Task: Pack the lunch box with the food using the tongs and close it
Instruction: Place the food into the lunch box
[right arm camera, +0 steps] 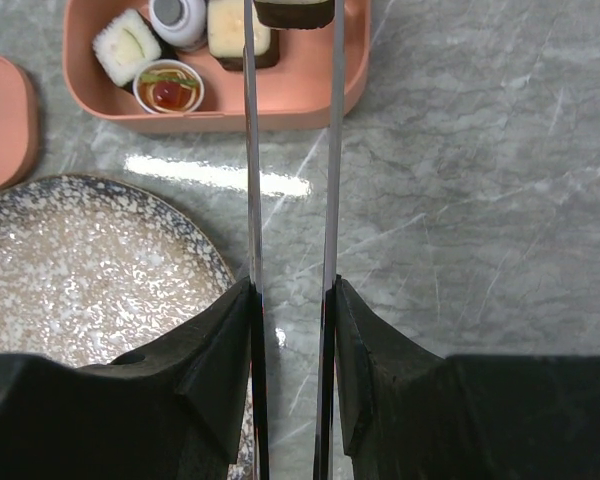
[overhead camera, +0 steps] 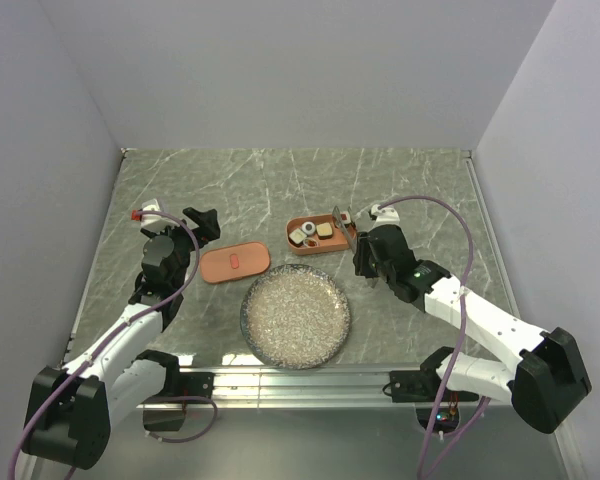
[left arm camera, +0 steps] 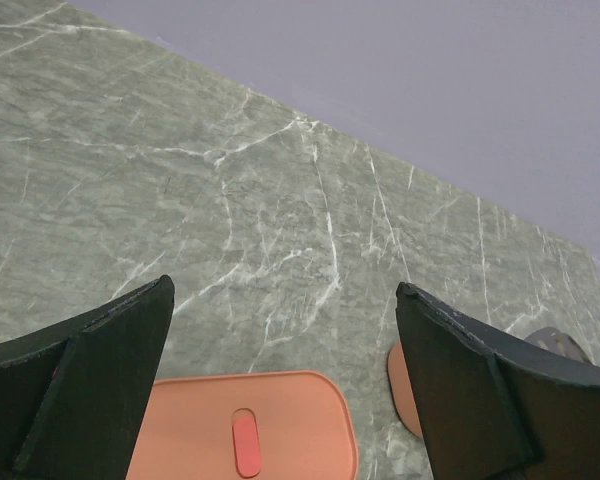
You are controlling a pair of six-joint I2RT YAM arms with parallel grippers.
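Looking down from the top camera, the speckled plate sits near the arms' bases. The lunch box lies just beyond the plate's far rim, slightly to the right, uncovered, with food inside. Its lid lies flat beyond the plate's left side, just beside the box. The right gripper is right of the plate's far edge and clamps the tongs, which slant over the box's right end. The left gripper is beyond the lid, farther from the plate, with its jaws wide apart and nothing between them.

The left wrist view adds only a close look: the left gripper is spread wide above bare table, with the lid and its red mark below. An orange edge shows by the right-hand finger.

The right wrist view shows what the top camera cannot. The right gripper is pinched narrow on the tongs, and the two arms run almost parallel past the plate to the lunch box. A dark-rimmed piece sits between their tips over the box's right end — whether it touches the floor I cannot tell. Four more pieces of food fill the left part, and the lid peeks in beyond the plate's left.
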